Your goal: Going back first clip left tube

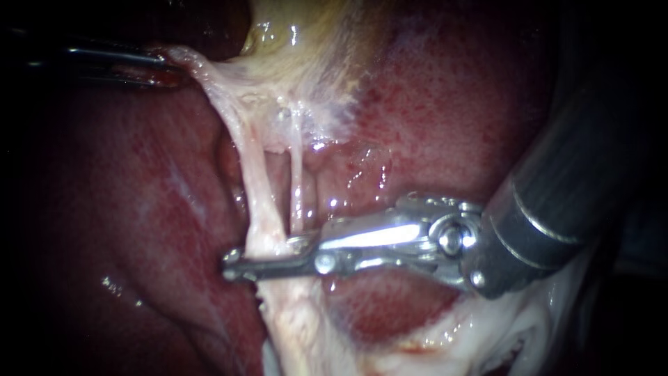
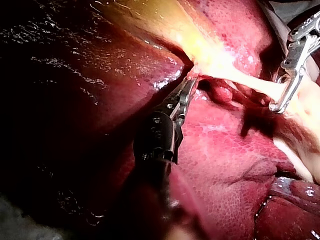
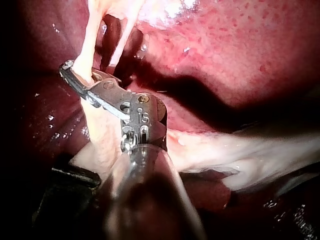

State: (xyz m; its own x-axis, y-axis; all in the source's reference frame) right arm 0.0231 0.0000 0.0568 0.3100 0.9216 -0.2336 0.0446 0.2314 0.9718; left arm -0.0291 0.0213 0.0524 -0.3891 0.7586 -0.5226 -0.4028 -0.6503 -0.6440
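Endoscope view: left tube (image 1: pixel 261 188) held in right instrument's (image 1: pixel 233 264) jaws

Shows dark red liver (image 1: pixel 445 104) all round and yellowish gallbladder (image 1: pixel 306 35) above. Finds those jaws closed across the tube's lower stretch, one either side, both touching. Catches the left instrument (image 1: pixel 156 66) gripping pale tissue (image 1: pixel 188 61) at the tube's upper end. Leaves a thinner tube (image 1: pixel 297 188) just beside, outside the jaws.
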